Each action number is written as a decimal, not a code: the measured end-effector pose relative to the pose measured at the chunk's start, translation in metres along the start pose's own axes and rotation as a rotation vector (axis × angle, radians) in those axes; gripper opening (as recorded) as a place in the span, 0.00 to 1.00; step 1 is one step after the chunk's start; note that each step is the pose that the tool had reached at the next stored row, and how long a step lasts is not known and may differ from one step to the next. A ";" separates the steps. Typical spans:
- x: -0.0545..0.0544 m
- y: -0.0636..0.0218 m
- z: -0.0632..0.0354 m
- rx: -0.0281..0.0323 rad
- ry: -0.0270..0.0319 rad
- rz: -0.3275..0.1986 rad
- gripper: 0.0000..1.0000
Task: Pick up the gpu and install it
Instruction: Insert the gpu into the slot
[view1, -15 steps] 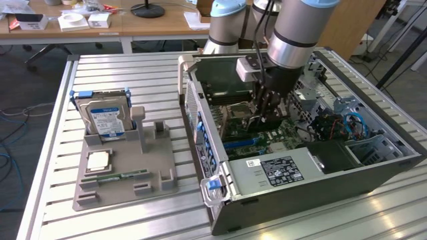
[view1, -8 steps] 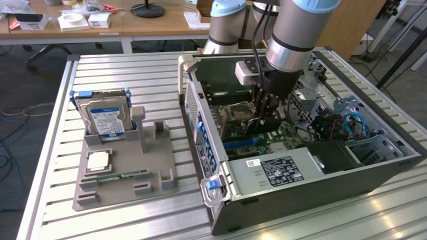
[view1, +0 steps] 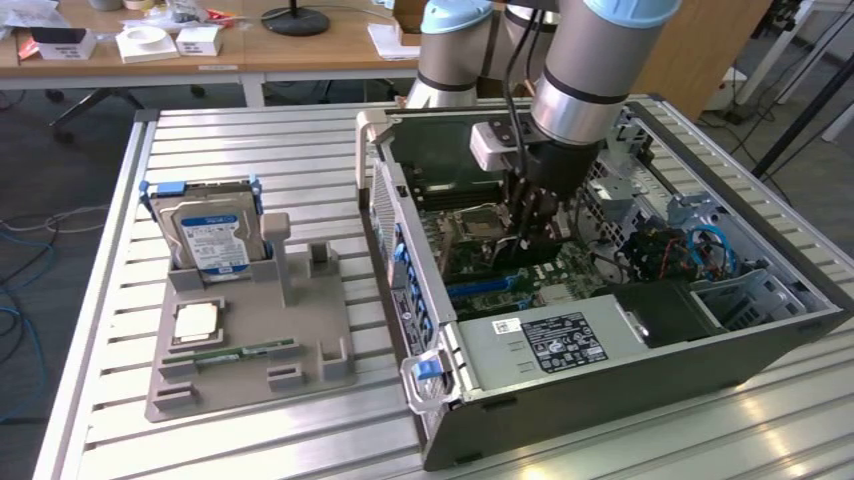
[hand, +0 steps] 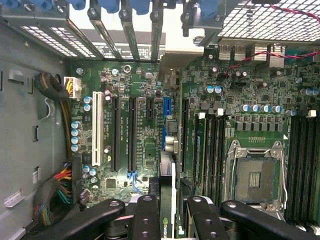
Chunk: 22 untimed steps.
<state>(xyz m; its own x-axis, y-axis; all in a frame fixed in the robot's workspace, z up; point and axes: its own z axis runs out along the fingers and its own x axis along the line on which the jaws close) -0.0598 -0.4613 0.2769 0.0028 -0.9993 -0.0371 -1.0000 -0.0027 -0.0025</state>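
Between the gripper's (hand: 167, 214) black fingers (hand: 145, 216) we list the gpu (hand: 167, 175), clamped edge-on, its thin edge and a green logo facing the wrist camera.

- Position: inside the open computer case (view1: 747, 350), over the motherboard (hand: 135, 90), in line with the blue expansion slot (hand: 164, 107). We cannot tell whether the card touches that slot.
- Beside it on the board: black slots, a white slot (hand: 96, 127) and the empty CPU socket (hand: 255, 180).
- In the case, nearer the exterior camera: a power supply (view1: 561, 340) with a black label.
- Outside the case, on the exterior view's left: a grey fixture tray (view1: 287, 345) on the slatted table (view1: 240, 150), bearing an upright hard drive (view1: 214, 235), a processor chip (view1: 196, 320) and a memory stick (view1: 240, 352).
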 end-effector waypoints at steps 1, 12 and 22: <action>0.000 0.0005 0.0001 0.0000 -0.0001 0.000 0.26; 0.000 0.0068 0.0002 0.0000 0.0000 0.000 0.26; 0.000 0.0097 0.0044 0.0000 0.0000 0.000 0.26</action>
<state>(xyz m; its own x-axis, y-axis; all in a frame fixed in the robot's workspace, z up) -0.0694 -0.4613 0.2725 0.0032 -0.9993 -0.0371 -1.0000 -0.0031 -0.0025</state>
